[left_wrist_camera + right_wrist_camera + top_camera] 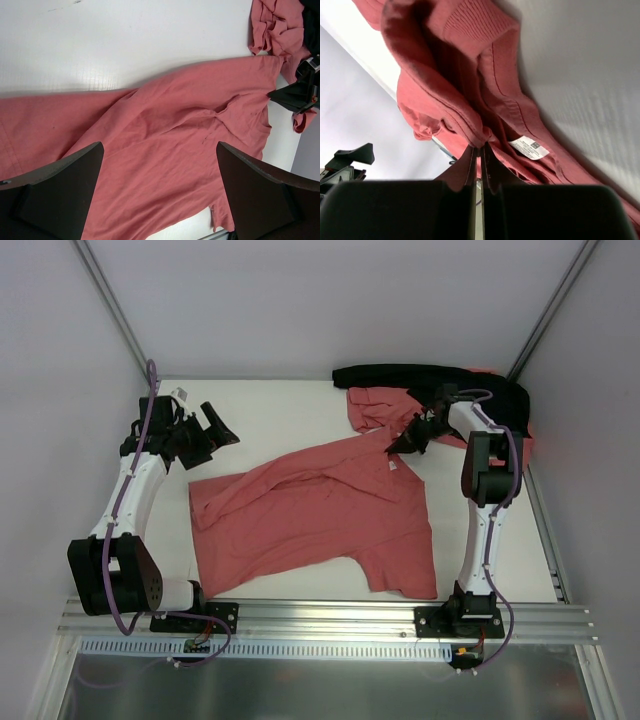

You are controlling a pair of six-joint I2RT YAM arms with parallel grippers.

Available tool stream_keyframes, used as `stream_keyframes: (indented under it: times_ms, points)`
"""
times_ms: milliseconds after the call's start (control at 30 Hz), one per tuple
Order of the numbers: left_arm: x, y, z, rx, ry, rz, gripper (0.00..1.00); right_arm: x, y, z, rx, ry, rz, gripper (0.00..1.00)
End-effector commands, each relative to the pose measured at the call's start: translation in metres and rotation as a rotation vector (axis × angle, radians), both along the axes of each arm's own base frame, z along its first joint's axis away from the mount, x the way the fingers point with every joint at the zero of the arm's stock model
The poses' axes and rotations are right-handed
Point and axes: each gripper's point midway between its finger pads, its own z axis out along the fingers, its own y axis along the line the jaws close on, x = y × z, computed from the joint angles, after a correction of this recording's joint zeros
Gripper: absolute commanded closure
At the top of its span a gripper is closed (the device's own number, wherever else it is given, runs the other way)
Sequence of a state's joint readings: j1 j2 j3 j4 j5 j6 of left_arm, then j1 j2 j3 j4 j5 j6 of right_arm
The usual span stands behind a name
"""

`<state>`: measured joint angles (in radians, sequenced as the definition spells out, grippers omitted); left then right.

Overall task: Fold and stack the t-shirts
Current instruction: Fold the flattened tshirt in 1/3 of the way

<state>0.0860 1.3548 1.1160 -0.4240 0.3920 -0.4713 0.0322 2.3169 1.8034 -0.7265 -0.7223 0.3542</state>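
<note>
Right claw (398,446) is pressing together on the collar edge of the spread t-shirt (310,515), which is lying rumpled across the middle of the white counter (270,410). A white label (529,148) is showing just beside the pinch. Left claw (212,443) is hanging spread wide over the counter's far left, gripping nothing. A crumpled t-shirt (375,408) is lying at the far right, touching a black cloth (430,375).

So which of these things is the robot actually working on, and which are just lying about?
Part of the job:
- the spread-out salmon-red cloth t-shirt, its collar pinched by the right gripper
- the crumpled salmon-red t-shirt behind it

Just lying about:
- the long black cloth at the far right
</note>
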Motion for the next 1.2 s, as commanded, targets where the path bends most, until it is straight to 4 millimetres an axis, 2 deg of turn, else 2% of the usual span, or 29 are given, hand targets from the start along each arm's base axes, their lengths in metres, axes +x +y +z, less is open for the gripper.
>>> stream_keyframes:
  times_ms: [0,33,100,433,500,533,567,667,733,800,833,933,1000,1100,1167]
  points:
    - [0.003,0.0,0.015,0.011,-0.048,-0.008,0.01,0.012,-0.02,0.041,-0.062,-0.103,-0.015,1.0]
    - [0.003,-0.001,0.015,0.009,-0.05,-0.011,0.01,0.014,-0.033,0.044,-0.066,-0.101,-0.04,1.0]
    - [0.002,0.0,0.013,0.009,-0.046,-0.008,0.01,0.015,-0.044,0.044,-0.082,-0.101,-0.053,1.0]
    - [0.0,0.0,0.011,0.009,-0.039,-0.005,0.01,0.016,-0.065,0.037,-0.108,-0.088,-0.074,0.98]
    - [-0.001,0.0,0.011,0.007,-0.035,-0.007,0.01,0.014,-0.067,0.036,-0.122,-0.074,-0.064,0.83]
    - [-0.001,0.0,0.011,0.006,-0.034,-0.008,0.01,0.013,-0.068,0.035,-0.128,-0.073,-0.063,0.47]
    - [-0.001,0.0,0.01,0.006,-0.032,-0.008,0.01,0.013,-0.068,0.04,-0.131,-0.086,-0.061,0.01]
    - [-0.002,-0.001,0.011,0.006,-0.033,-0.017,0.01,0.016,-0.067,0.058,-0.134,-0.143,-0.054,0.0]
    - [-0.004,-0.001,0.01,0.01,-0.035,-0.022,0.01,0.02,-0.066,0.085,-0.144,-0.219,-0.053,0.0]
    - [-0.006,-0.002,0.008,0.01,-0.036,-0.024,0.01,0.023,-0.056,0.108,-0.126,-0.269,-0.034,0.01]
    - [-0.006,-0.002,0.009,0.007,-0.042,-0.026,0.01,0.022,-0.048,0.114,-0.096,-0.273,-0.016,0.01]
    - [-0.005,-0.006,0.009,-0.01,-0.052,-0.038,0.01,0.015,-0.021,0.115,-0.016,-0.243,0.024,0.01]
    - [-0.004,-0.007,0.012,-0.015,-0.059,-0.04,0.01,0.009,0.004,0.112,0.018,-0.235,0.072,0.02]
    - [-0.003,-0.008,0.013,-0.018,-0.065,-0.044,0.01,0.001,0.036,0.101,0.051,-0.217,0.122,0.12]
    - [-0.004,-0.008,0.013,-0.019,-0.063,-0.045,0.01,-0.004,0.053,0.086,0.08,-0.177,0.138,0.16]
